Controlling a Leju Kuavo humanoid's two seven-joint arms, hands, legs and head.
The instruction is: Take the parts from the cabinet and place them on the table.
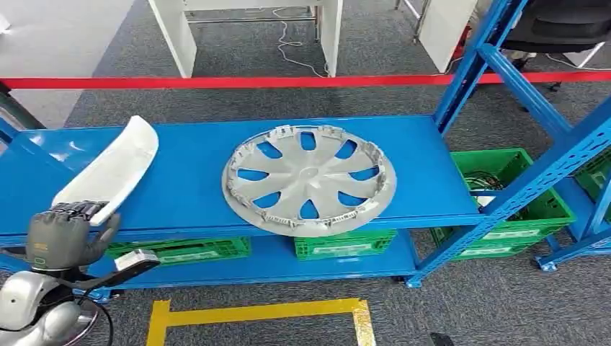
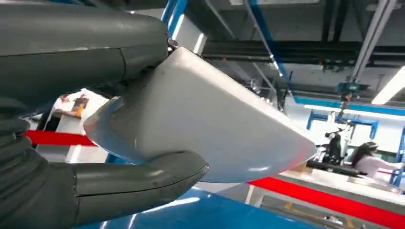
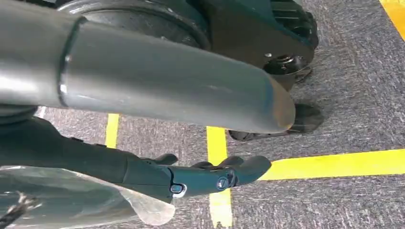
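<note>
Left hand (image 1: pixel 61 234), fingers over and thumb under, grips the near end of a white part (image 1: pixel 115 167) tilted up over the left end of the blue shelf (image 1: pixel 187 187), with a hubcap (image 1: pixel 308 179) lying flat mid-shelf; right hand (image 3: pixel 205 176) hangs, grip indiscernible.

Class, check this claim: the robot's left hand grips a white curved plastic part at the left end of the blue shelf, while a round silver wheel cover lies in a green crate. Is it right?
Not quite. The head view shows the round silver wheel cover lying on the blue shelf, not in a crate. The left hand does grip the white curved plastic part.
</note>
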